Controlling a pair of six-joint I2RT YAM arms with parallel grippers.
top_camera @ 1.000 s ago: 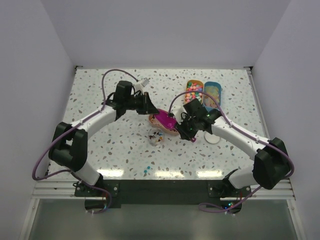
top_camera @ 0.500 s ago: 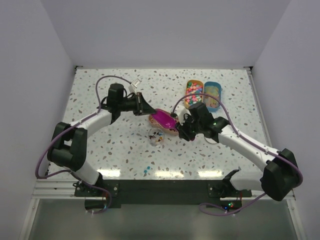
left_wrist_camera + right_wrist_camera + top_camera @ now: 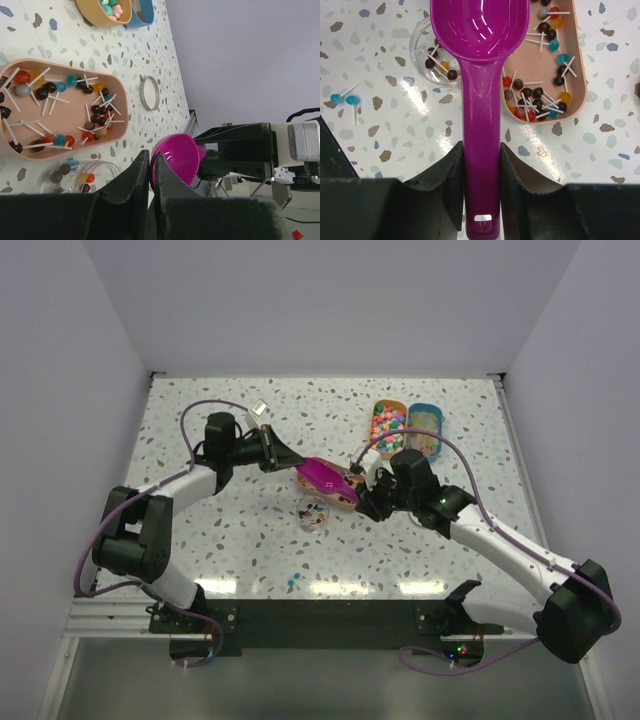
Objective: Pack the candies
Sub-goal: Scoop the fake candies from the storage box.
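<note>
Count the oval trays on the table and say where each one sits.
3. The pink tray holding the candies lies mid-table, partly beneath the purple scoop; the orange tray and the blue tray stand side by side toward the far right. Others may be hidden.

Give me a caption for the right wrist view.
The right tool holds an empty scoop over a tray of candies and a jar.

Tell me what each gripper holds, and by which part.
The right gripper clamps the purple scoop near its handle's end. The left gripper is shut on the rim of the scoop's bowl.
</note>
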